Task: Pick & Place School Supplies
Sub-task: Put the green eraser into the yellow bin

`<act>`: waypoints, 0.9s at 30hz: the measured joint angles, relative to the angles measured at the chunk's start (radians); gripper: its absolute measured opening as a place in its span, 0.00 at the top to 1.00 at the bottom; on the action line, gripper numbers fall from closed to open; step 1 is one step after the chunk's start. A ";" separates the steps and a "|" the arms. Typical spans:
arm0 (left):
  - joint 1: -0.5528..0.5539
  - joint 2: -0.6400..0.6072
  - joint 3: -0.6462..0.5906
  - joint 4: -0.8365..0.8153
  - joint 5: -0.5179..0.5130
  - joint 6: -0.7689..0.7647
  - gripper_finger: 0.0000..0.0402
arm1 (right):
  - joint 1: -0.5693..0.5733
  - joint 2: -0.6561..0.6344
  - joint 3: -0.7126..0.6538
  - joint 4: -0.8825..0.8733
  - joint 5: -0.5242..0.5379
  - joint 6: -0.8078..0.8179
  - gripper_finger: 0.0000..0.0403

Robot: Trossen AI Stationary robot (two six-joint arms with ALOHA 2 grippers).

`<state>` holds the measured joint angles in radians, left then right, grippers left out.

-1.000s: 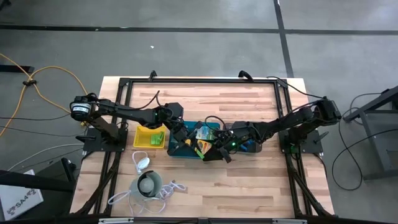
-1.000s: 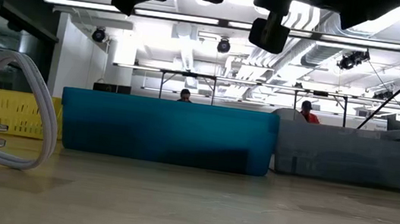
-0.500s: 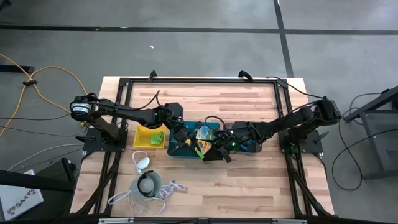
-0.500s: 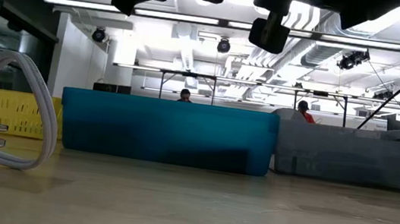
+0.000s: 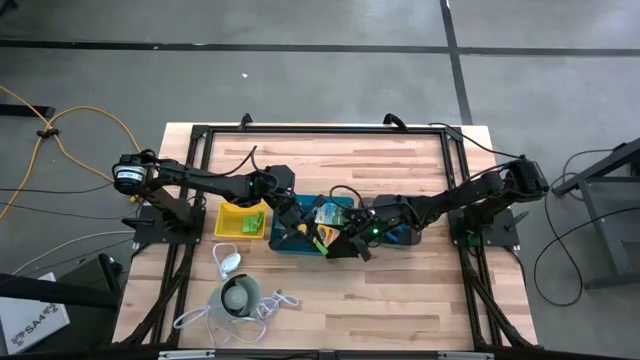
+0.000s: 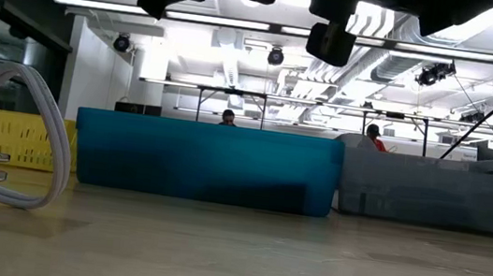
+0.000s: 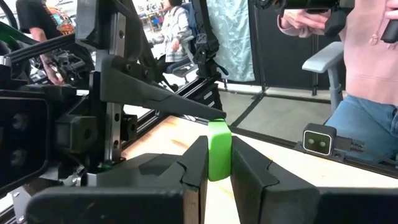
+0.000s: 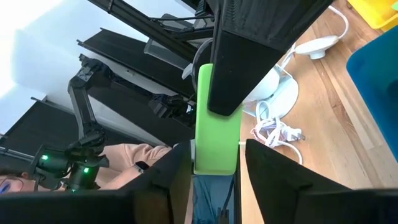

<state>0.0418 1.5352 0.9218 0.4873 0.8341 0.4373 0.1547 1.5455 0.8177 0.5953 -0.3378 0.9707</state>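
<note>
Handover mid-air above teal tray (image 5: pixel 300 243): left gripper (image 7: pixel 212 163) clamped on lime-green block (image 7: pixel 219 149). Right gripper (image 8: pixel 214 163) straddles same block, jaws loosening, contact unclear. Next: right backs off, left places block

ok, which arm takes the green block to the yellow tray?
Left, probably. The left gripper is shut on the lime-green block, the right gripper stands open around it, and the yellow tray lies on the left's side.
</note>
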 joint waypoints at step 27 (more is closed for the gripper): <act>0.064 -0.198 0.000 -0.493 -0.131 0.045 0.89 | 0.010 0.000 0.000 -0.119 -0.035 0.000 0.63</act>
<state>0.1059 1.3377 0.9218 -0.0056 0.7031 0.4820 0.1642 1.5455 0.8177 0.4762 -0.3725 0.9707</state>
